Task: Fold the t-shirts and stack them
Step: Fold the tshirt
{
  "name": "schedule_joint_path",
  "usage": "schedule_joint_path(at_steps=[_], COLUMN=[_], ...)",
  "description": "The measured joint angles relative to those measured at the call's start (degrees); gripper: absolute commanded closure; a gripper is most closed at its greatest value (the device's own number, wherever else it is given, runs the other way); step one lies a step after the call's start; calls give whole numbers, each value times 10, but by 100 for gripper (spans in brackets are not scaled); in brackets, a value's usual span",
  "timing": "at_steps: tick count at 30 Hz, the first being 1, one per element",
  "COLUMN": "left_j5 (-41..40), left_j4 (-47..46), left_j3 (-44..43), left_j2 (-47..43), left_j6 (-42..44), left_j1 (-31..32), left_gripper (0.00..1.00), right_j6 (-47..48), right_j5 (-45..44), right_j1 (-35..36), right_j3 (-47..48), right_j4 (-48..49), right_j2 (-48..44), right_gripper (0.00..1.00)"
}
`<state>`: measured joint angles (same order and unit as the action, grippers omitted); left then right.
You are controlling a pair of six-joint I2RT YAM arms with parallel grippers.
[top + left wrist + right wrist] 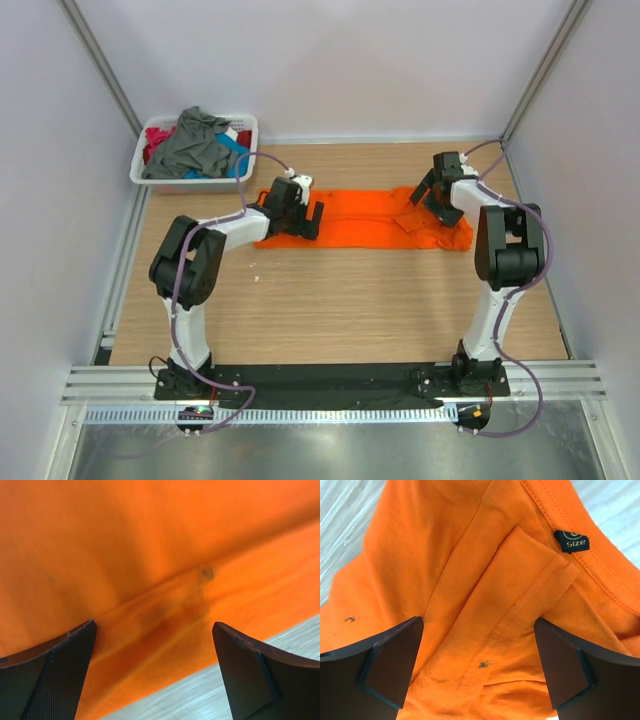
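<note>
A bright orange t-shirt [365, 218] lies folded into a long strip across the far middle of the wooden table [330, 300]. My left gripper [300, 215] hovers open over its left end; between the wide-apart jaws I see orange cloth [150, 580] with a long crease and the bare table below. My right gripper [428, 195] is open over the right end, above a folded-in sleeve [520, 595] and the collar with its black size tag [572, 541]. Neither holds cloth. More t-shirts, dark grey [195, 140], teal-blue [235, 160] and red-pink [158, 140], are heaped in the basket.
The white plastic laundry basket [190, 183] stands at the far left corner. White walls and metal frame posts [100, 70] close in the table on three sides. Bare wood spreads between the shirt and the arm bases [330, 380].
</note>
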<state>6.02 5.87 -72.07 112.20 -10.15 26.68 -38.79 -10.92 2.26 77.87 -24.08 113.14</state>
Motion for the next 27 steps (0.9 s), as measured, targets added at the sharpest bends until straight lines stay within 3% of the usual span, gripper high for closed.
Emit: schedule_joint_path(at_steps=[9,18,27], left_j5=[-144,-177,-183], left_j4=[-7,96,190], left_j3=[82,139,137], left_j2=[-47,-120,-144], left_j6=[-93,-207,-371], left_j1=[76,201,322], left_gripper=[0,0,0], right_j6=[39,114,170], right_j5=[-5,44,40], right_j1=[0,19,107], right_j3=[61,240,393], right_j4=[39,57,56], right_j2=[54,179,276], right_gripper=[0,0,0])
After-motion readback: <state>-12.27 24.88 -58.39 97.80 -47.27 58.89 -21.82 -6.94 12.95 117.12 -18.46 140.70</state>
